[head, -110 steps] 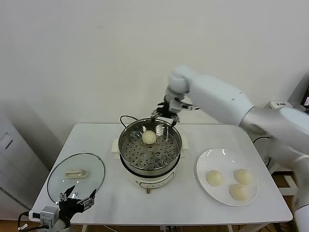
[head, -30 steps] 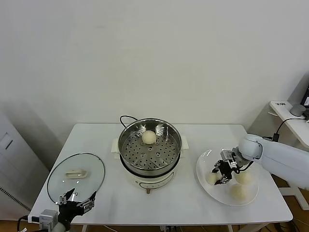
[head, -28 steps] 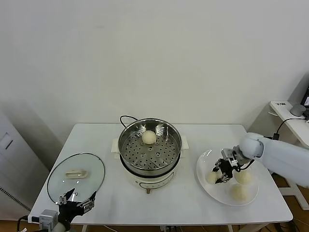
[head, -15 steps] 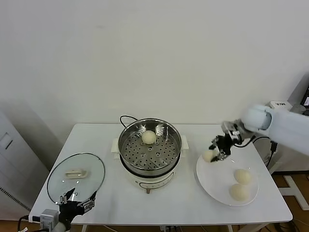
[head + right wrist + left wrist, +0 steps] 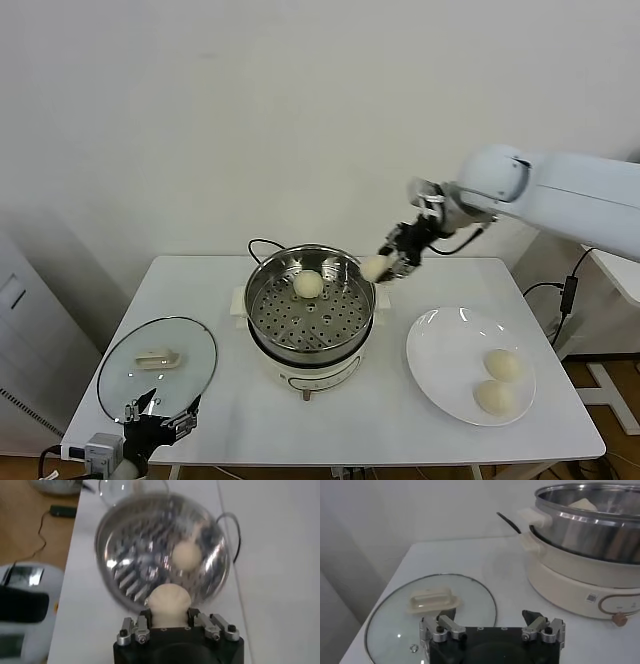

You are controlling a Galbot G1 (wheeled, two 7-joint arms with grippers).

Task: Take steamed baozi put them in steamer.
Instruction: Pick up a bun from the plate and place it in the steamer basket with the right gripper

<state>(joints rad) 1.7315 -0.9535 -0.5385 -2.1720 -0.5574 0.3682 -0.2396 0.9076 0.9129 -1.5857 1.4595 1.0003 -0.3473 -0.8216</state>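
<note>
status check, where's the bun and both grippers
Right gripper shut on a baozi at the steamer rim. Left gripper open, parked by glass lid. Path clear.

Bright even indoor light, soft shadows, steamer motion-blurred, perhaps glare on its steel

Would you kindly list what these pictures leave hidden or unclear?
- Right wrist view: steamer blurred; held baozi covers its near rim.
- Left wrist view: steamer's tray hidden by its wall; picture edge cuts it off.
- Head view: left gripper cut off by the bottom edge.
- Plate absent from both wrist views.
</note>
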